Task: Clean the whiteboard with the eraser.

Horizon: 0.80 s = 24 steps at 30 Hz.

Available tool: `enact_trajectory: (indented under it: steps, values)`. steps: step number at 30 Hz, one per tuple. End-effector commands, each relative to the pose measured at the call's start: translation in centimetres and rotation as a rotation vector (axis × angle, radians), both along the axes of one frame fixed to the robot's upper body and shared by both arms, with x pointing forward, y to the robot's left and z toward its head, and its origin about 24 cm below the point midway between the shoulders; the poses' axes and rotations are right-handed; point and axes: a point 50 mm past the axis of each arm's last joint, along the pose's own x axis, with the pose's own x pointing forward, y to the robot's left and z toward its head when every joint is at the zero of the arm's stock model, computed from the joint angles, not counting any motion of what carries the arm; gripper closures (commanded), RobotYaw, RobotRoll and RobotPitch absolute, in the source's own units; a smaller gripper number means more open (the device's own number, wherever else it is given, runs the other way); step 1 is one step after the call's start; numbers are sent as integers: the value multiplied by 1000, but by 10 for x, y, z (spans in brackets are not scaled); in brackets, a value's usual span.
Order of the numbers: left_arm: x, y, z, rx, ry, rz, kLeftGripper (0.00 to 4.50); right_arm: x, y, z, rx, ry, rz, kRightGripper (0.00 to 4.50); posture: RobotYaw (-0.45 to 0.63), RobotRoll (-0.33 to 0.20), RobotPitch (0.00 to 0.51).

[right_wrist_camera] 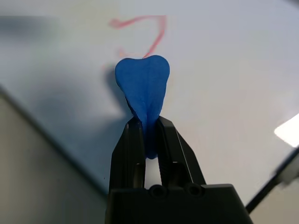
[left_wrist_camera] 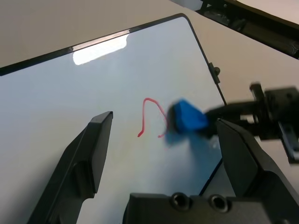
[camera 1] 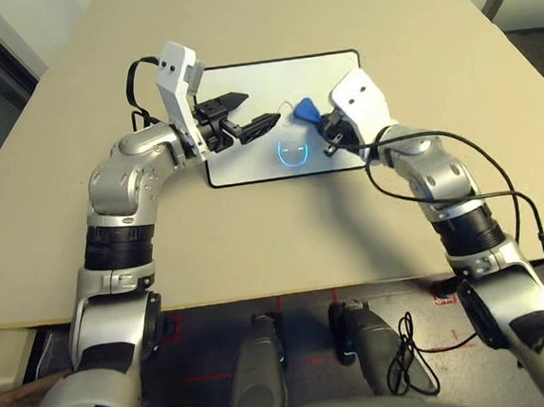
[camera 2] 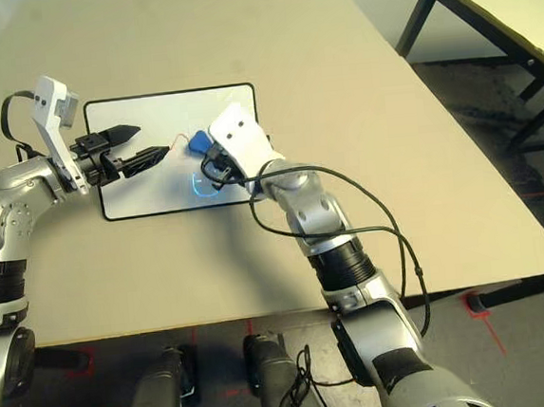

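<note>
Currently: right gripper (right_wrist_camera: 145,135) clenched on eraser (right_wrist_camera: 142,86), poised beside red mark (left_wrist_camera: 152,116) on whiteboard (camera 1: 242,82) (left gripper (camera 1: 243,113) spread, idle). Next, likely: wipe across mark.

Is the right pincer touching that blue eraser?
Touching. The right wrist view shows the right pincer squeezing the eraser between both fingers.
</note>
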Motion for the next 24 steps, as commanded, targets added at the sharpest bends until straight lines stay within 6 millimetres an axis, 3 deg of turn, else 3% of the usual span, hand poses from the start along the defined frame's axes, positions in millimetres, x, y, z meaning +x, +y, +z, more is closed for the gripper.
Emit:
enact_trajectory:
  steps: [1,13,17,24]
  values:
    - [-1,-2,0,10,4,-12,0,4,-7,-19,-52,92,-47,4224,44,0,243]
    - [-2,-3,-1,7,3,-12,0,42,-27,41,23,-100,-176,4242,47,0,240]
    - [-2,-3,-1,6,3,-12,0,43,-27,36,19,-94,-176,4242,51,0,241]
    - [-2,-3,-1,6,3,-9,0,26,-9,8,3,-18,-103,4251,52,0,241]
